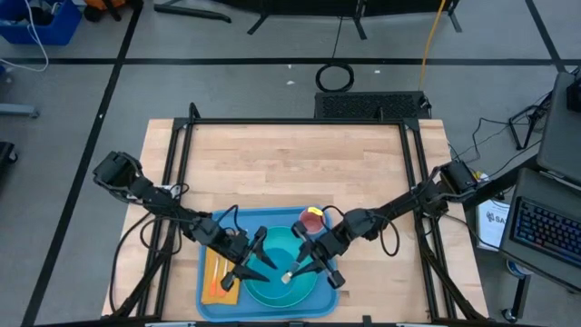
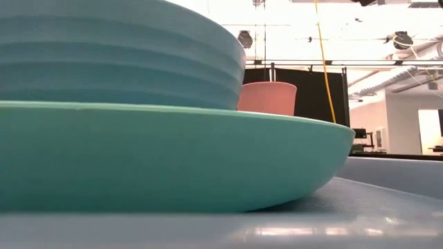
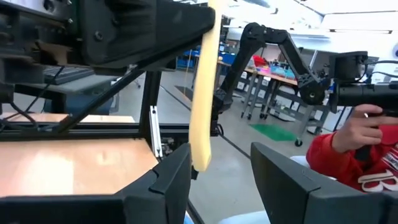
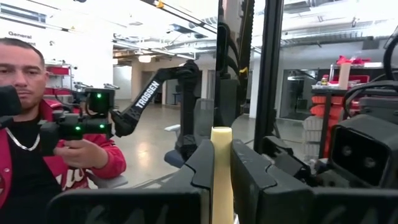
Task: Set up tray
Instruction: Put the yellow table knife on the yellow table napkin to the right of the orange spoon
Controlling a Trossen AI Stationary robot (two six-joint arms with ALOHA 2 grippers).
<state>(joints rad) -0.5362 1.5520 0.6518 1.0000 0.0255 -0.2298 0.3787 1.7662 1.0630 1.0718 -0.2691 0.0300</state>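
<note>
The blue tray (image 1: 207, 304) lies at the table's near edge. On it sit a teal plate (image 1: 272, 292) with a light blue bowl (image 1: 278, 247), a pink cup (image 1: 311, 219) and a yellow-orange napkin (image 1: 218, 272). Both grippers hover over the plate, facing each other. My right gripper (image 1: 304, 265) (image 4: 221, 171) is shut on a cream-coloured utensil (image 1: 289, 276). My left gripper (image 1: 255, 267) (image 3: 221, 180) is open. Its fingertips stop short of the utensil's lower end (image 3: 200, 158), and I see no touch. In the low view the plate (image 2: 173, 159), bowl (image 2: 118, 55) and cup (image 2: 267, 98) fill the picture. My right gripper pinches the cream utensil between its two fingers, on the shaft (image 4: 221, 186), and the utensil's end (image 4: 221, 134) sticks out past the fingertips. The fingers point about level toward the left gripper. The utensil is lifted clear above the plate, and its free part (image 3: 204, 93) hangs below the gripper.
The bare wooden tabletop (image 1: 290, 163) stretches beyond the tray to the far edge, inside a black frame (image 1: 300, 121). A person in a red top (image 4: 37, 155) (image 3: 354, 155) is at the table's near side holding a device. Another robot arm (image 4: 155, 93) stands in the room behind.
</note>
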